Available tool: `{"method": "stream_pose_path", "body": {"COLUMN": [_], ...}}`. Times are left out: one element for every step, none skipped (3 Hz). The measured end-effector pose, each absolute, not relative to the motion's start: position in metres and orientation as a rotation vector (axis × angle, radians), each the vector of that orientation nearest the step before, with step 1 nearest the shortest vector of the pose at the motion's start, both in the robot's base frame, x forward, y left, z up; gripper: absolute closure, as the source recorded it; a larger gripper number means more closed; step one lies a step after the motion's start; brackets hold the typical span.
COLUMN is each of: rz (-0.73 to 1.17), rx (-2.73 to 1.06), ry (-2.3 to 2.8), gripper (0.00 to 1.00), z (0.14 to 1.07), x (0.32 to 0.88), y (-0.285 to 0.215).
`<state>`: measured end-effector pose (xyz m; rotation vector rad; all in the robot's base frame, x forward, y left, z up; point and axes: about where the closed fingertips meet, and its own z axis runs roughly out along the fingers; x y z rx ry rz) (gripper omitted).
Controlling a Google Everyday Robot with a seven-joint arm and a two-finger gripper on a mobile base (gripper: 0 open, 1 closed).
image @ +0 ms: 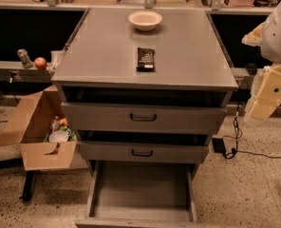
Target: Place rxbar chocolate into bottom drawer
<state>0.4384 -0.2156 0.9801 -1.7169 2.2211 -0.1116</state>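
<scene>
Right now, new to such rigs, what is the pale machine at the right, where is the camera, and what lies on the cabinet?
One camera looks down at a grey cabinet from its front. The pale shapes at the right edge are the robot's arm; its gripper hangs beside the cabinet, away from the top, without the bar. On the cabinet top lie a cream bowl at the back and the rxbar chocolate, dark-wrapped, nearer the front. The bottom drawer is pulled open, its grey floor showing.
</scene>
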Motion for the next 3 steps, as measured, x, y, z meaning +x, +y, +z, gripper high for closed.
{"method": "stream_pose_path", "body": {"rz": [-0.112, -0.109, -0.063], "rx": [-1.717, -1.637, -1.409], "ry": [2.221, 2.208, 2.216], "gripper": [0.00, 0.00, 0.00], "z": [0.980, 0.975, 0.959], "x": [0.438, 0.455, 0.504], "y": [-0.216, -0.221, -0.236]}}
